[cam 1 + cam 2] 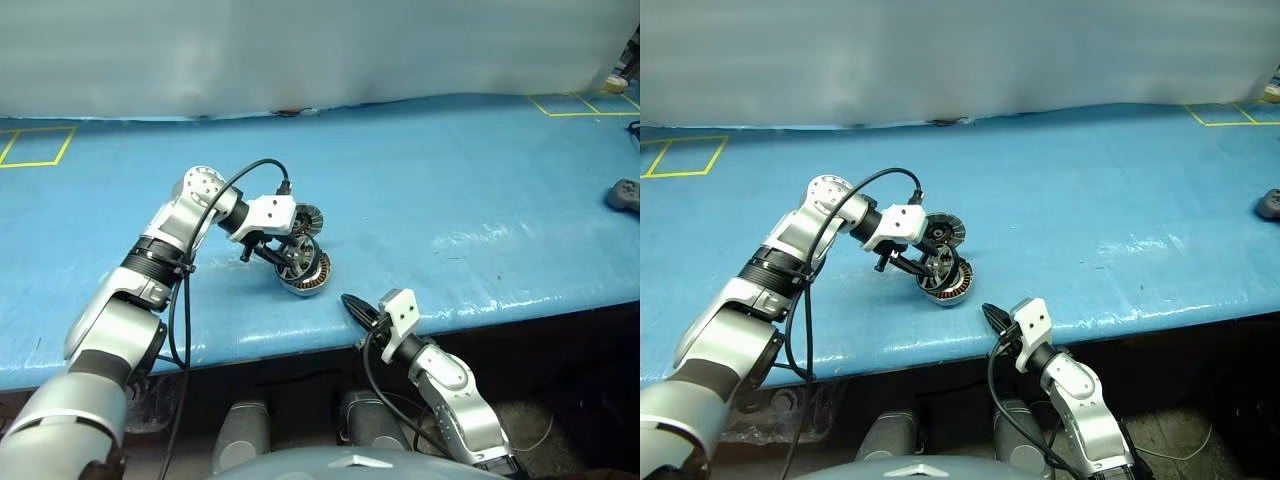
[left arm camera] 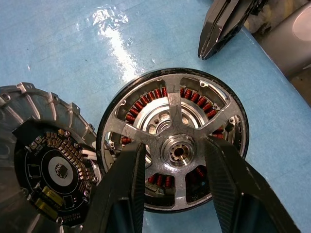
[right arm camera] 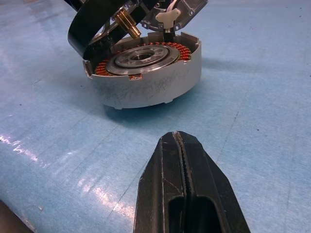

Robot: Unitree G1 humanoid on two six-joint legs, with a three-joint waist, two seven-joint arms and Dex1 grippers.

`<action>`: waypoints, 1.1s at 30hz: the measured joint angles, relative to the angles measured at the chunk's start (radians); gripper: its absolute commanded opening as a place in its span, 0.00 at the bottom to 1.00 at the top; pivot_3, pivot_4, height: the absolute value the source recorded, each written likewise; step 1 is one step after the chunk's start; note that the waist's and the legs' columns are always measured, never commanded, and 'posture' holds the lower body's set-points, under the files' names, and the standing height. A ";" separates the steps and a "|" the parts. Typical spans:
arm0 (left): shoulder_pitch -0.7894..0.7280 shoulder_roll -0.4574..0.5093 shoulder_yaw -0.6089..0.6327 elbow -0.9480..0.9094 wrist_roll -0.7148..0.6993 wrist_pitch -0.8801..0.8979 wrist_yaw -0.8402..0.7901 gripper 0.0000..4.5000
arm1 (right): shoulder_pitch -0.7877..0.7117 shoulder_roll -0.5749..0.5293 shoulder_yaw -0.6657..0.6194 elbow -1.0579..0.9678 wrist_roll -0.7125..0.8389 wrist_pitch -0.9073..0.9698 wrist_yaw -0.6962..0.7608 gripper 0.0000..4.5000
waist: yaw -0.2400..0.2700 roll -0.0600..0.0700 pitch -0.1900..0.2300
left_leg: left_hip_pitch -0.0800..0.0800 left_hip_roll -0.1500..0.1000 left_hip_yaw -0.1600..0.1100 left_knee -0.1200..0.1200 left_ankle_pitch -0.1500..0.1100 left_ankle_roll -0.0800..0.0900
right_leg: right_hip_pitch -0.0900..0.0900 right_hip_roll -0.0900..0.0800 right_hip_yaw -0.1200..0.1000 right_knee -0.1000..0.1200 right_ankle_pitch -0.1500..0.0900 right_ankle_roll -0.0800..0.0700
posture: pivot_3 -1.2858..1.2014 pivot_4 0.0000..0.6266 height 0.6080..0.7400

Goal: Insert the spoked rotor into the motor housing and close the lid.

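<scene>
left gripper [image 2: 175,189] over housing [image 3: 146,82] near front of blue desk [image 1: 450,180]; jaws part open, straddling rotor [image 2: 175,145] hub, fingers [image 2: 121,194] on spokes; cannot tell if clamped; rotor tilted, one edge raised off housing, copper windings visible through spokes; lid [image 2: 43,165] beside housing, ribbed face with circuit board showing, propped up; right gripper [image 3: 182,187] at desk front edge, jaws closed, empty, pointing at housing, apart from it
</scene>
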 measured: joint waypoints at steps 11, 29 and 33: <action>0.000 -0.003 0.000 0.000 0.017 -0.025 0.003 0.34 | 0.000 -0.002 0.000 0.000 0.000 0.000 -0.003 0.00 | 0.000 0.000 0.000 | 0.000 0.000 0.000 0.000 0.000 0.000 | 0.000 0.000 0.000 0.000 0.000 0.000 | 0.52 0.24 1.00; 0.000 -0.019 -0.013 0.000 0.019 -0.031 0.002 0.34 | -0.002 -0.002 -0.001 0.000 -0.001 0.000 -0.008 0.00 | 0.001 0.000 0.000 | 0.000 0.000 0.000 0.000 0.000 0.000 | 0.000 0.000 0.000 0.000 0.000 0.000 | 0.52 0.24 1.00; 0.000 -0.019 -0.014 0.000 0.019 -0.035 0.001 0.34 | -0.002 -0.002 -0.001 0.000 0.000 0.000 -0.007 0.00 | 0.001 0.000 0.000 | 0.000 0.000 0.000 0.000 0.000 0.000 | 0.000 0.000 0.000 0.000 0.000 0.000 | 0.52 0.24 1.00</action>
